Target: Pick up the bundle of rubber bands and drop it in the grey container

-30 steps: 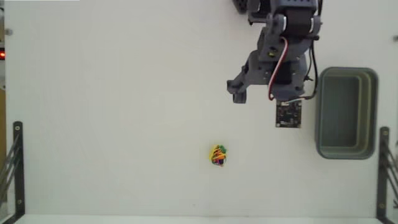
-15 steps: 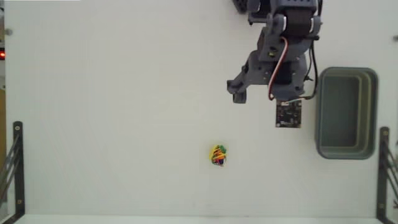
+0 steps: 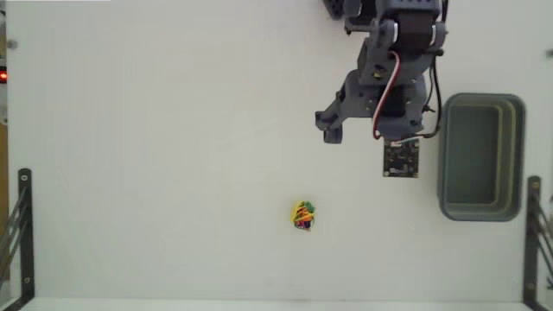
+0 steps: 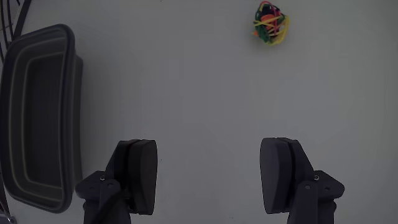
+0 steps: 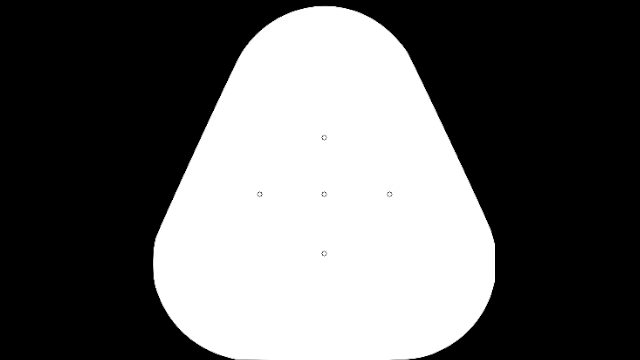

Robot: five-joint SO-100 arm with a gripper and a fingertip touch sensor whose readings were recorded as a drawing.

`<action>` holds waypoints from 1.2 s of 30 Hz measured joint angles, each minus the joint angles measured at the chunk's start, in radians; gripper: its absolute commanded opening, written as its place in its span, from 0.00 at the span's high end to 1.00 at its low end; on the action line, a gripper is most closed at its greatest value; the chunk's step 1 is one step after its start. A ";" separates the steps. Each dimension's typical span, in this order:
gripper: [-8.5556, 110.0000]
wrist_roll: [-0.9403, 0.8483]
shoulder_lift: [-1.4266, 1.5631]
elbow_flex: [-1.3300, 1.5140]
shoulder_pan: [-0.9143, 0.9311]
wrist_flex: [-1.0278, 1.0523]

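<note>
Bundle of rubber bands lies loose on bench, well apart from grey container. Pincer spread wide, empty. Advice: centre fingers astride bundle, descend to bench, then close on whole clump.

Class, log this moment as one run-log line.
stage: pre-grasp | tool: open, empty | bundle of rubber bands: on table, untouched | grey container: empty

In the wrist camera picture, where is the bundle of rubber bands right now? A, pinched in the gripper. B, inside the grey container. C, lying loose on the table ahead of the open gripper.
C: the bundle of rubber bands lies on bare table, apart from the open gripper and the grey container.
</note>
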 measured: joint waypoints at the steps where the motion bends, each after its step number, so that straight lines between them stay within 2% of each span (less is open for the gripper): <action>1: 0.00 0.000 0.000 0.000 0.000 0.000; 36: 0.00 0.000 0.000 0.000 0.012 0.000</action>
